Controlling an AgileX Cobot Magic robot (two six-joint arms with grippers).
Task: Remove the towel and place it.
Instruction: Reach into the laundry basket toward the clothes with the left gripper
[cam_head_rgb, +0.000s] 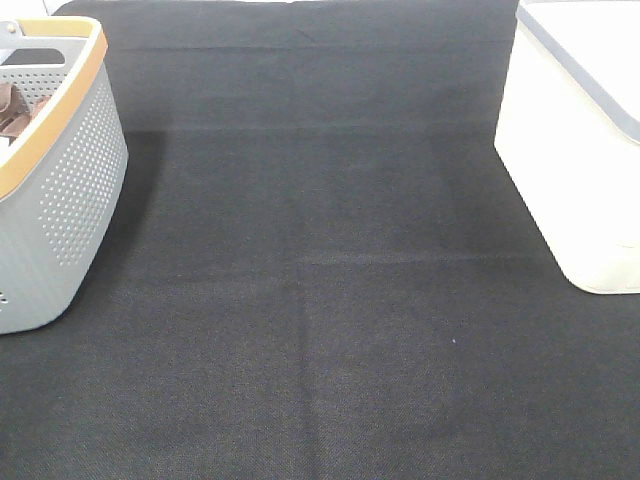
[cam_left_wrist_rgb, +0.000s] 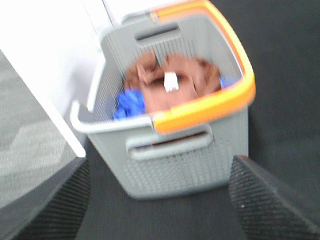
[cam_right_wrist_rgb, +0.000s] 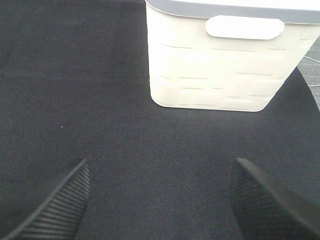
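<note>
The reddish-brown towel (cam_left_wrist_rgb: 172, 80) with a small white tag (cam_left_wrist_rgb: 171, 81) lies bunched inside the grey basket (cam_left_wrist_rgb: 175, 165) with an orange rim. A bit of it shows in the exterior view (cam_head_rgb: 12, 108) inside the basket (cam_head_rgb: 70, 190) at the far left. My left gripper (cam_left_wrist_rgb: 160, 200) is open and empty, some way short of the basket's near wall. My right gripper (cam_right_wrist_rgb: 160, 200) is open and empty above the black mat, facing a white bin (cam_right_wrist_rgb: 225, 65). Neither gripper shows in the exterior view.
A blue cloth (cam_left_wrist_rgb: 129, 102) lies beside the towel in the basket. The white bin with a grey rim (cam_head_rgb: 575, 150) stands at the far right. A black mat (cam_head_rgb: 320, 300) covers the table between basket and bin.
</note>
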